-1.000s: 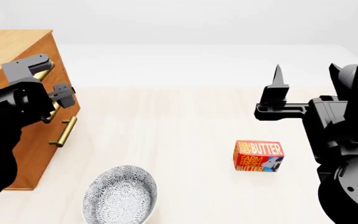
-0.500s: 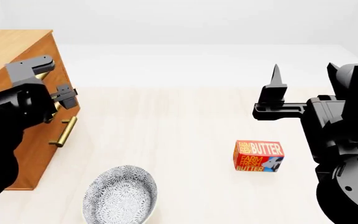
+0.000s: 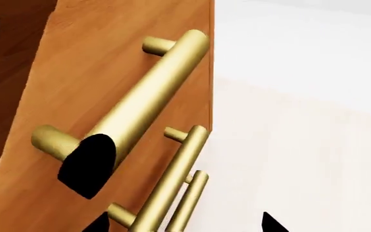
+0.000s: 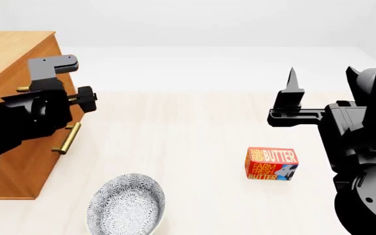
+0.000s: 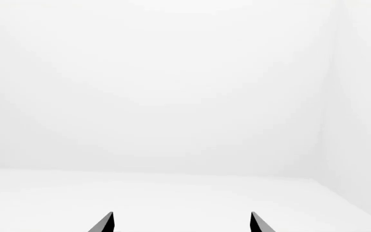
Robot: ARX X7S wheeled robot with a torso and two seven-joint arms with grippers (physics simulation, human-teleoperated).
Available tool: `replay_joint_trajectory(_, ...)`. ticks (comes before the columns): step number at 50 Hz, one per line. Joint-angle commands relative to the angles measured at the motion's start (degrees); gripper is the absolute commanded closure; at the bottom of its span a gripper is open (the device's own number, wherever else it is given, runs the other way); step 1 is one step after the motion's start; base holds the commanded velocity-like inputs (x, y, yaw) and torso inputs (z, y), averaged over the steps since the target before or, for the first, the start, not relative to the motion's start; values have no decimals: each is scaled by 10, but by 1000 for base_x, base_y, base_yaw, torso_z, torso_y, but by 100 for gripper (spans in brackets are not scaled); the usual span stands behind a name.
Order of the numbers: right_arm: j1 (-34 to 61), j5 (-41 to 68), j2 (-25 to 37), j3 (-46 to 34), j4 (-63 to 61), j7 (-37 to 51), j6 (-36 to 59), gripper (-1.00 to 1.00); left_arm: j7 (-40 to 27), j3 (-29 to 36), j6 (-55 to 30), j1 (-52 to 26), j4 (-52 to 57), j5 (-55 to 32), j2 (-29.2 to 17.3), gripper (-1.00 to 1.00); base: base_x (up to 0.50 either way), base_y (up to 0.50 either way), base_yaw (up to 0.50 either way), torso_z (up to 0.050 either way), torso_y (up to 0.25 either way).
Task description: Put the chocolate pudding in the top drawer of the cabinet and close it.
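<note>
The cabinet stands at the left of the head view, and the top drawer looks flush with its front. My left gripper hangs open just in front of that upper front, hiding most of the drawer's handle. In the left wrist view its dark fingertips straddle a brass bar handle, and a larger brass handle lies close by; I cannot tell which drawer each belongs to. My right gripper is raised at the right, open and empty. The chocolate pudding is out of view.
A red-and-yellow butter box stands on the pale table right of centre. A patterned grey bowl sits near the front, beside the cabinet's foot. The lower drawer's brass handle sticks out from the cabinet front.
My left gripper has shifted to the right and slightly up along the cabinet front, turning as it went. The right arm, butter box and bowl have stayed put.
</note>
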Motion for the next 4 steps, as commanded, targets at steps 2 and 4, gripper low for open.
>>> replay_joint_trajectory(2, -4, 2, 4, 4, -2, 0, -5, -100, 0, -2, 43, -29, 72, 36, 4, -100, 0, 0, 0, 0, 0)
replay_joint_trajectory(4, -5, 3, 4, 4, -3, 1, -5, -100, -1, -3, 50, -33, 84, 41, 4, -100, 0, 0, 0, 0, 0)
